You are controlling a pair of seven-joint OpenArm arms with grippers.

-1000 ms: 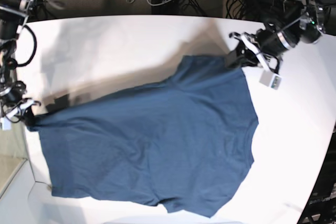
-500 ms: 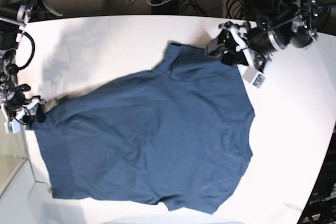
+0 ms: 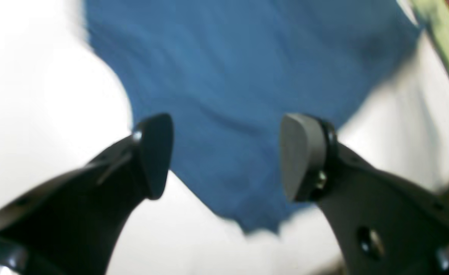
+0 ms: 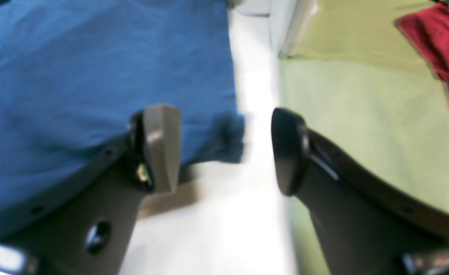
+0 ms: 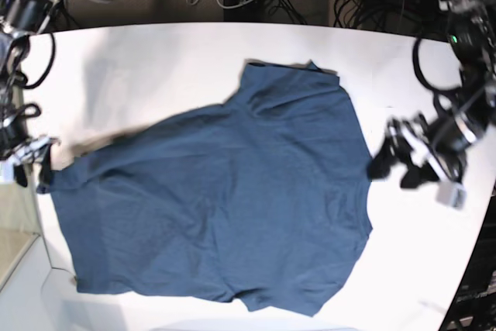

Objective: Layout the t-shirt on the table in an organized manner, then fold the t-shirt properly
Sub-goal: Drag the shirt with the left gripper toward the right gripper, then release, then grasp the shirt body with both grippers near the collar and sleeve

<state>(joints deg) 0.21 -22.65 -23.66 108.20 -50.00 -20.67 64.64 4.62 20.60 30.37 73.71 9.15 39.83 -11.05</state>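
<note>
Base view is showing the t-shirt (image 5: pixel 225 207) lying spread and mostly flat on the white desk (image 5: pixel 155 60), reaching from the desk's left edge toward the right, with a few soft wrinkles across the body and one sleeve pointing to the far side. Both tools are standing with jaws apart and gripping nothing: the left tool (image 5: pixel 394 165) is hanging just beside the shirt's right edge, near the neck, and the right tool (image 5: pixel 31 162) is sitting at the left edge of the desk beside the hem corner. In the wrist views the cloth is lying beneath the parted pads (image 3: pixel 155 152), not between them. Judging by this, the laying-out step is nearly finished; the next move is likely calling for fresh grips on one side's edge to begin folding. No containers are showing anywhere on the desk
</note>
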